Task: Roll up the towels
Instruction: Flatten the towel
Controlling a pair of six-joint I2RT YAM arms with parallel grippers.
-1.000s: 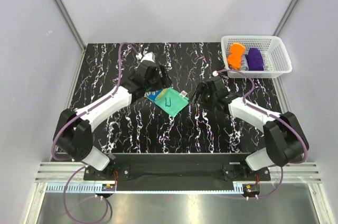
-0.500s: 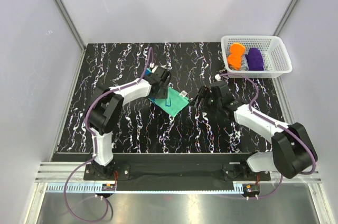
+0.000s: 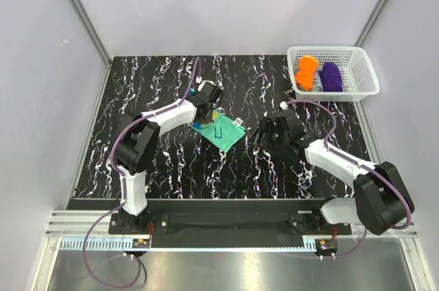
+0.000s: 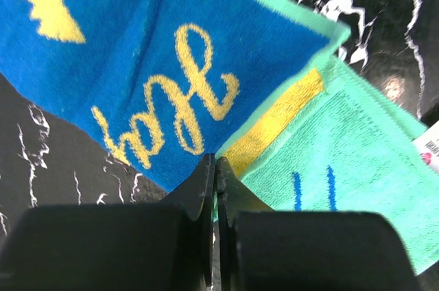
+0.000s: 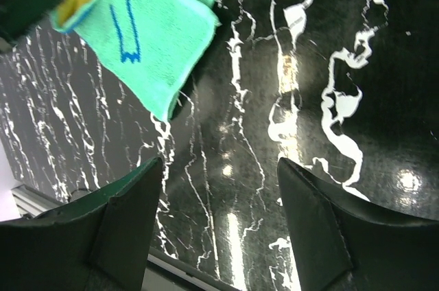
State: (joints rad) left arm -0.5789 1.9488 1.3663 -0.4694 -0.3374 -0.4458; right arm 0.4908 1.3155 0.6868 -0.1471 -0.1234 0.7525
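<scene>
Saw the teal towel (image 3: 223,134) lying flat near the middle of the black table (image 3: 151,167), with a white tag at its far corner; found the left gripper (image 4: 214,167) at the towel's far left corner, jaws pressed tight together on the edge of the cloth; saw that corner turned over there, showing a blue side with yellow writing, and a yellow stripe just beside it; found the right gripper (image 5: 219,167) low over the table just to the right of the towel, not touching it, jaws spread wide and holding nothing; saw only shiny table between its fingers (image 5: 123,229); spotted the orange towel (image 3: 306,71) bunched up in the white basket (image 3: 343,52) at the far right corner of the table, beside a purple thing (image 3: 332,77), well apart from both grippers.
</scene>
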